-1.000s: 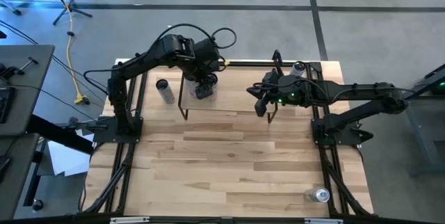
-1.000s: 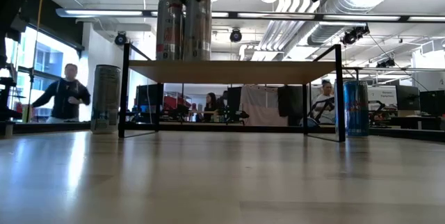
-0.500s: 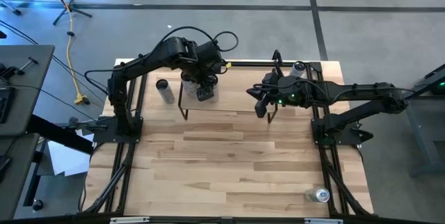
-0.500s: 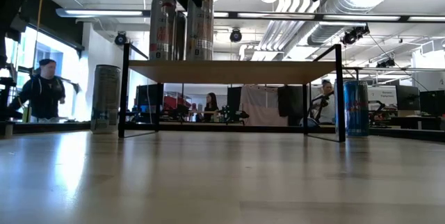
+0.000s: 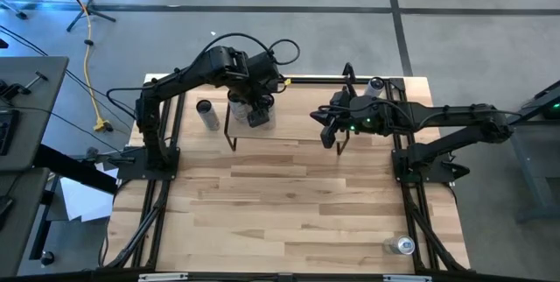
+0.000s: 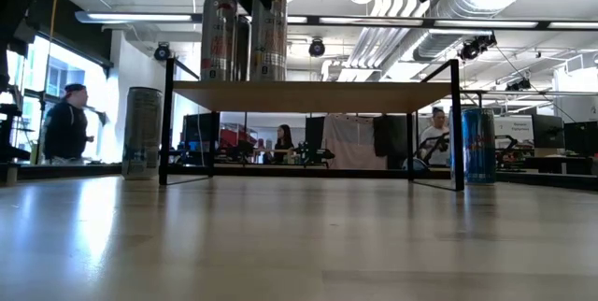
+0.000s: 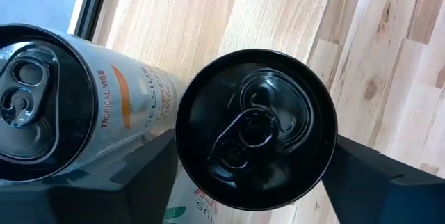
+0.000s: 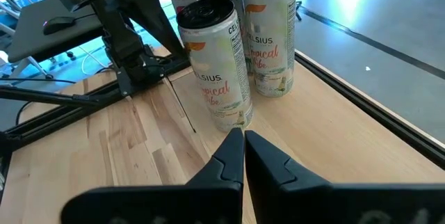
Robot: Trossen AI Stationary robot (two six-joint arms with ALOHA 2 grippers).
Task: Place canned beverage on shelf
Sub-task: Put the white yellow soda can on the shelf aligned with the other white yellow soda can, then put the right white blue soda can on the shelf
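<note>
Shelf (image 6: 313,95): low rack, light wood top, thin black legs, standing at the far side of the wooden table (image 5: 289,203). On its top, toward the left end, three tall cans stand upright and close together; the front can (image 6: 269,35) sits directly under the left gripper (image 5: 256,111), with a second can (image 6: 218,37) just beside it and a third partly hidden between them. Left gripper: positioned over the front can, its two dark fingers (image 7: 149,172) showing on either side of the black can top in the left wrist view, spread at can width; whether they press the can wall cannot be told. Right gripper (image 5: 329,130): hovering above the shelf's right end, fingers (image 8: 233,156) closed against each other, holding nothing. Further cans on the table surface: one grey can (image 5: 207,114) just left of the shelf, one blue can (image 6: 478,145) just right of it, one can (image 5: 402,246) well apart at the near right corner. Room behind, low view: a person in dark clothing (image 6: 67,125) at far left, other people seated farther back.
</note>
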